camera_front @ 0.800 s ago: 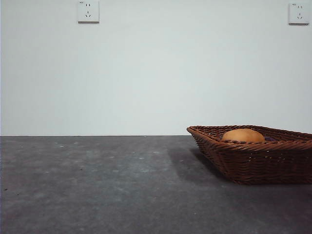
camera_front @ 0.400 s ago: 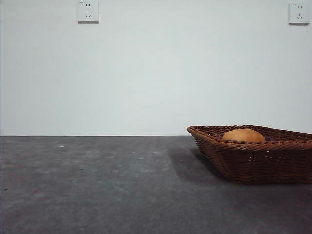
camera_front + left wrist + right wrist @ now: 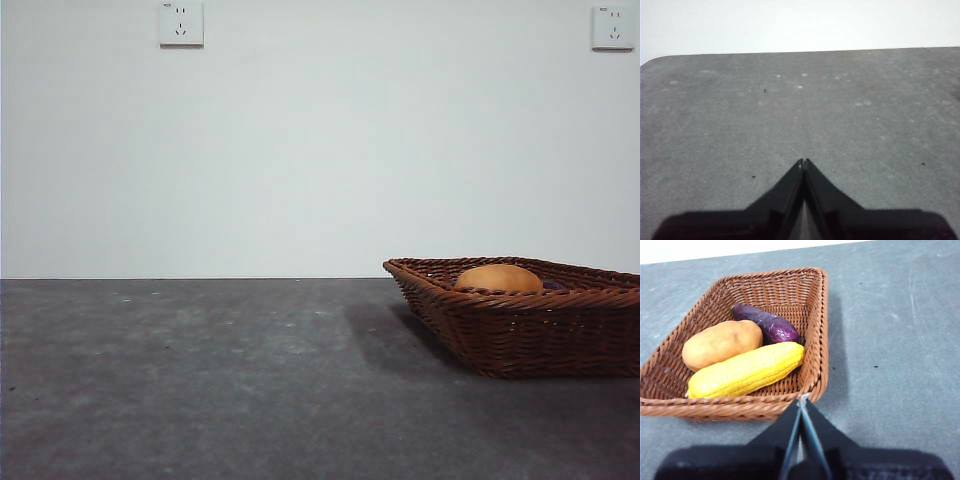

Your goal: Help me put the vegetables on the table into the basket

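The brown wicker basket (image 3: pixel 817 320) holds all three vegetables in the right wrist view: a tan potato (image 3: pixel 720 343), a long bumpy yellow vegetable (image 3: pixel 747 371) and a dark purple eggplant (image 3: pixel 767 324). My right gripper (image 3: pixel 803 401) hovers just outside the basket's near rim, shut and holding nothing. From the front, the basket (image 3: pixel 520 330) stands at the right on the dark grey table (image 3: pixel 200 380), and only the potato's top (image 3: pixel 498 278) and a bit of the eggplant show above its rim. My left gripper (image 3: pixel 803 162) is shut over bare table (image 3: pixel 790 110), away from the basket.
A white wall with two power sockets (image 3: pixel 181 23) stands behind the table. The table's far edge (image 3: pixel 790 51) and a rounded corner show in the left wrist view.
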